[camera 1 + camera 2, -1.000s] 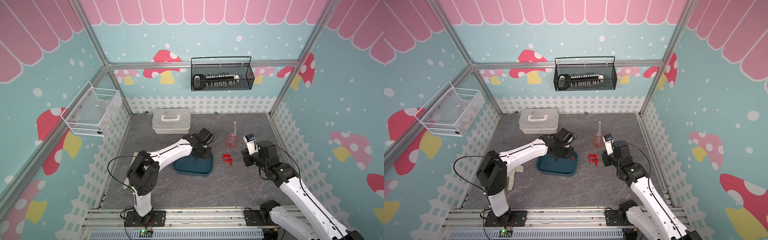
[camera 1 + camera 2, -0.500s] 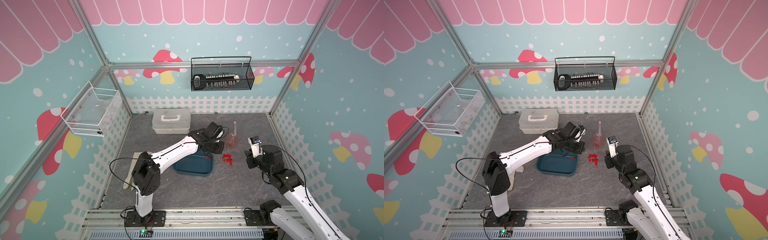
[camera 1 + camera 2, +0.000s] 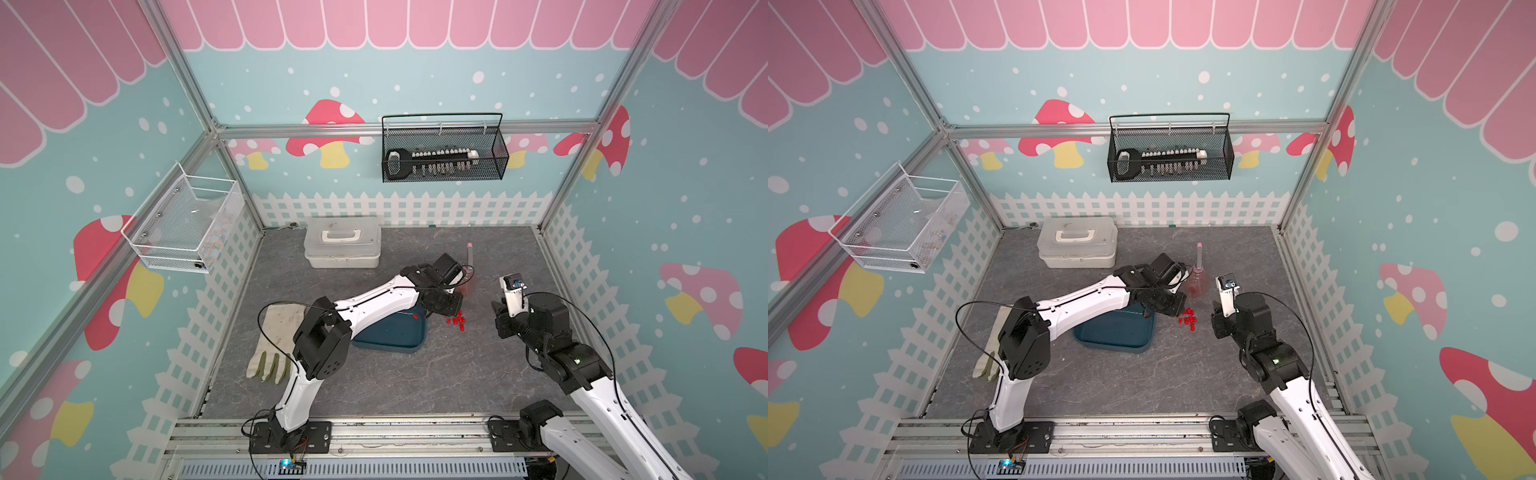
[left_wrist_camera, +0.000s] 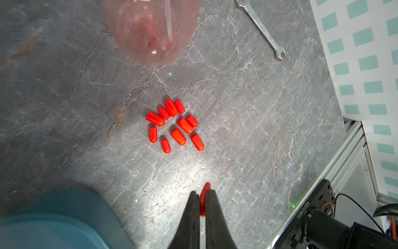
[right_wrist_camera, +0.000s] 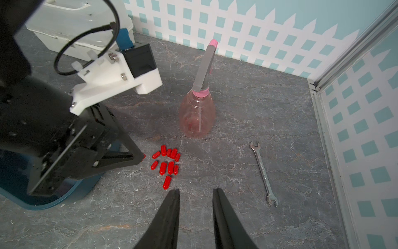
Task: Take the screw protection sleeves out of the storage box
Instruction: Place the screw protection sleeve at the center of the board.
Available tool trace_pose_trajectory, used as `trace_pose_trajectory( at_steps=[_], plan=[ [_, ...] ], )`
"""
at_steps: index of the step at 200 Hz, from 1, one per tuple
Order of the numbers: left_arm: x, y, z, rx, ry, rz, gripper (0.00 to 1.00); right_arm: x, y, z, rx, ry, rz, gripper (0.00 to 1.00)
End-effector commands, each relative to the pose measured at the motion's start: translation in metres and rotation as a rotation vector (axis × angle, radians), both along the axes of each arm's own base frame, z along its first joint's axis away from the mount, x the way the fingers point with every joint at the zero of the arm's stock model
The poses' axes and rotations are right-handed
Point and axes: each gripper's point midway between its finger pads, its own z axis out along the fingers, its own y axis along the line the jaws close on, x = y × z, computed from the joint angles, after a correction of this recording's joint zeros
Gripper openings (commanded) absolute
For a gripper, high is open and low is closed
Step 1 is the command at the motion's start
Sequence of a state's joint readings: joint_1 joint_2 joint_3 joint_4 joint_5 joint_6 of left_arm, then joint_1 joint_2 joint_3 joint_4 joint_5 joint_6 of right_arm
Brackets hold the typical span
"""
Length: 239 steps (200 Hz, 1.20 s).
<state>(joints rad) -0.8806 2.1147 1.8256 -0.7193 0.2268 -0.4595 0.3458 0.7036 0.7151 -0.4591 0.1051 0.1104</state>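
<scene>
R gripper [image 5: 196, 191] part-open, empty. L gripper [image 4: 200, 200] pinches one sleeve [image 4: 204, 193] just off box [image 4: 53, 220]. Pile [image 4: 174, 124] on table [image 4: 247, 133] at box's 3 o'clock: lower close, release gently at its edge. Bottle [image 4: 150, 32] at pile's 12; stay clear.

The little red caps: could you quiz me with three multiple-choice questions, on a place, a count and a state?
1. Where does the pile of screw protection sleeves lie?
A. On the table beside the storage box
B. Inside that box
C. Balanced on its rim

2. How many sleeves are in that pile?
A. Four
B. Ten
C. Twenty

3. What state is the left gripper in?
A. Open, empty
B. Shut, empty
C. Shut on one sleeve

Answers: A, they rest on the bare table outside the box; B, the left wrist view shows ten; C, a red sleeve is pinched in it.
</scene>
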Motion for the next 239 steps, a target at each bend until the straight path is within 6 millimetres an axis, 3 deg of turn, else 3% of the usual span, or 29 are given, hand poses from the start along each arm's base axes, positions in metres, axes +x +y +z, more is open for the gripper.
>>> trace_pose_trajectory(
  at_steps=[1,81,167,239],
  plan=[
    [-0.005,-0.012,-0.003,-0.011,0.018,-0.017,0.08,0.002,-0.005,-0.002,0.004,-0.009,-0.027,0.31],
    [-0.01,-0.022,-0.027,0.011,0.057,-0.031,0.08,0.0,-0.022,-0.007,-0.007,-0.025,-0.12,0.33],
    [-0.017,-0.032,-0.047,0.016,0.1,-0.045,0.08,0.001,-0.022,-0.011,-0.002,-0.015,-0.125,0.33],
    [-0.016,-0.026,-0.068,0.062,0.113,-0.026,0.08,0.001,-0.023,-0.011,0.0,-0.013,-0.125,0.33]
  ],
)
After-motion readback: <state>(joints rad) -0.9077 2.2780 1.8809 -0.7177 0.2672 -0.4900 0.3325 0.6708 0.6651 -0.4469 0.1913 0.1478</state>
